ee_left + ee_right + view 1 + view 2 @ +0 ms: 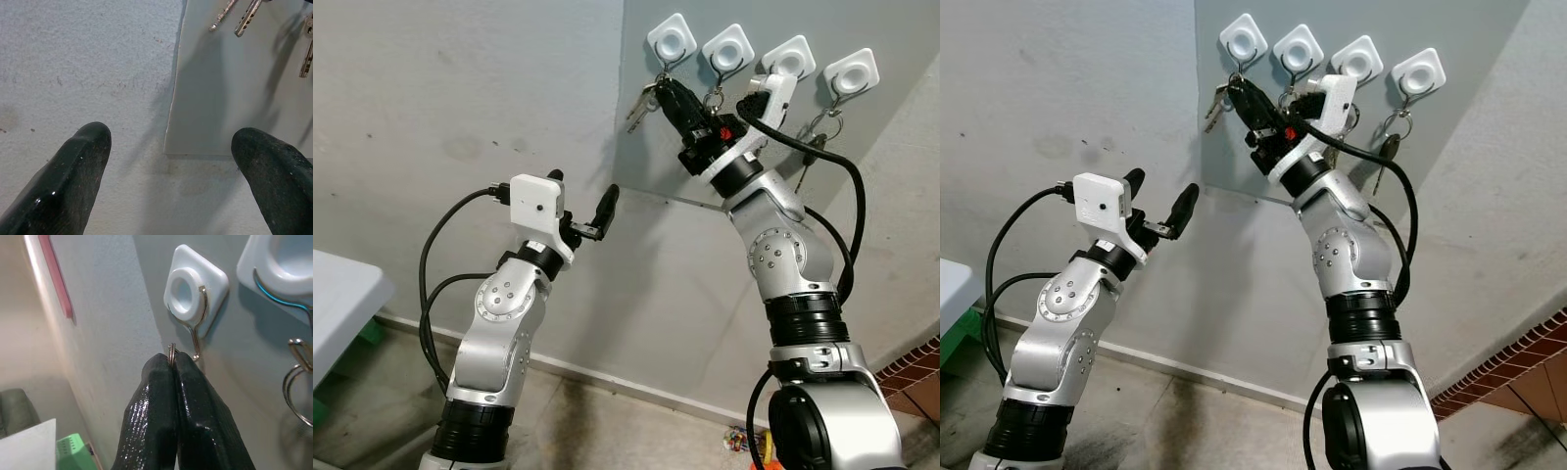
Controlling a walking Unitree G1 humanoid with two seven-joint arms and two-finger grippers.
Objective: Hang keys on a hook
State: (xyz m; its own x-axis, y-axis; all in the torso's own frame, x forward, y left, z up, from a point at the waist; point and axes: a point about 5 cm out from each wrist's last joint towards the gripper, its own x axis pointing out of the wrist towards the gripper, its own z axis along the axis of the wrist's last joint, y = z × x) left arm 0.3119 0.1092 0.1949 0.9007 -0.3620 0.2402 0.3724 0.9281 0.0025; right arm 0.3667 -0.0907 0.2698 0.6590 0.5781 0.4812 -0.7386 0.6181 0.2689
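Note:
Four white square hooks sit in a row on a grey board (656,166) high on the wall. My right gripper (668,88) is raised to the leftmost hook (194,291) and is shut on a thin metal key ring (171,351). The ring's edge pokes out between the fingertips, right beside the lower end of that hook's wire. The keys (641,106) dangle beside the gripper, under the leftmost hook (672,41). My left gripper (584,186) stands open and holds nothing, lower down by the board's bottom left corner.
Key rings hang from the second hook (728,47) and the fourth hook (851,71); the right arm covers much of the third hook (789,59). A white table (342,294) juts in at the left. A brick edge (915,367) runs at the lower right.

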